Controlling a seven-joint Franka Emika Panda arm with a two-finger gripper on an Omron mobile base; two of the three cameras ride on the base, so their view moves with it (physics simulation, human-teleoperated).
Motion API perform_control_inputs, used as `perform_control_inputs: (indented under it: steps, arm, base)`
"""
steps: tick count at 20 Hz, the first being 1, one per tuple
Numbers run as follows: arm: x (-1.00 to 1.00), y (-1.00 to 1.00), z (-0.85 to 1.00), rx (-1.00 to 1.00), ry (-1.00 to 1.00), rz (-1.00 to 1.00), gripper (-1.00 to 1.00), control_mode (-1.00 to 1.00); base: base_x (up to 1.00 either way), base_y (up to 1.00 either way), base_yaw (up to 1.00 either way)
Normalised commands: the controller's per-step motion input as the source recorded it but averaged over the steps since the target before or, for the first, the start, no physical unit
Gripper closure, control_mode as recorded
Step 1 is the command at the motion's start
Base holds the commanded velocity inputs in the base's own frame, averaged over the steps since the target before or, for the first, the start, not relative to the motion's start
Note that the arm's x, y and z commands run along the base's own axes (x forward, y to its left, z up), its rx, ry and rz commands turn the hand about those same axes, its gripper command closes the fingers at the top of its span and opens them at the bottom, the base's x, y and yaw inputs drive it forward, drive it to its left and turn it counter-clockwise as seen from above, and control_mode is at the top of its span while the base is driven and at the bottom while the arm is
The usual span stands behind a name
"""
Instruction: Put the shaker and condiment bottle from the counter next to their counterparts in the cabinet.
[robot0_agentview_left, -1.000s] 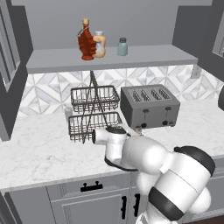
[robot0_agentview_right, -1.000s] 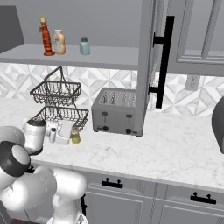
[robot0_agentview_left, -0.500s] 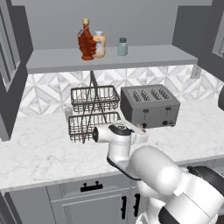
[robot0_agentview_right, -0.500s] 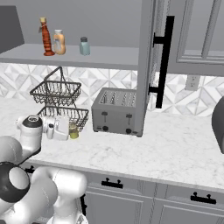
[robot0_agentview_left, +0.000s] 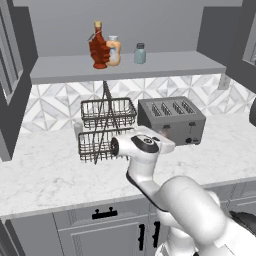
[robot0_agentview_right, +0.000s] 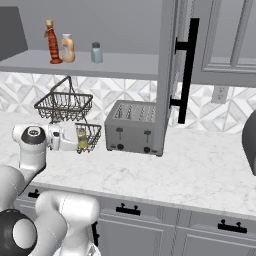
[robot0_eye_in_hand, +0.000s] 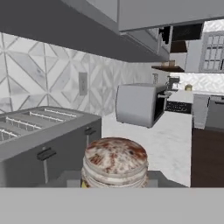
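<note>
I have the gripper (robot0_agentview_right: 80, 139) clamped on the shaker (robot0_agentview_right: 82, 139), held above the counter (robot0_agentview_right: 165, 170) just beside the wire basket (robot0_agentview_right: 65, 106), toaster (robot0_agentview_right: 134, 127) close on its right.

Your shaker (robot0_agentview_right: 82, 139), small and yellow-green, stands upright just off the counter at about 9 o'clock from the toaster; its mottled cap (robot0_eye_in_hand: 115, 159) sits close to the hand camera. Your dark red condiment bottle (robot0_agentview_left: 98, 46) stands on the cabinet (robot0_agentview_left: 125, 66) shelf, touching the orange bottle (robot0_agentview_left: 114, 50); the teal-grey shaker (robot0_agentview_left: 140, 53) stands at 3 o'clock from them.
</note>
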Motion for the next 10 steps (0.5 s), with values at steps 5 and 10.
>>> perform_control_inputs:
  steps: [5,10]
  arm:
    - [-0.03,0.00,0.55,0.00,-0.05,0.09,1.00,-1.00]
    - [-0.03,0.00,0.53,0.00,0.00,0.10,1.00,-1.00]
  base:
    - [0.00,0.00,0.00]
    - [0.00,0.00,0.00]
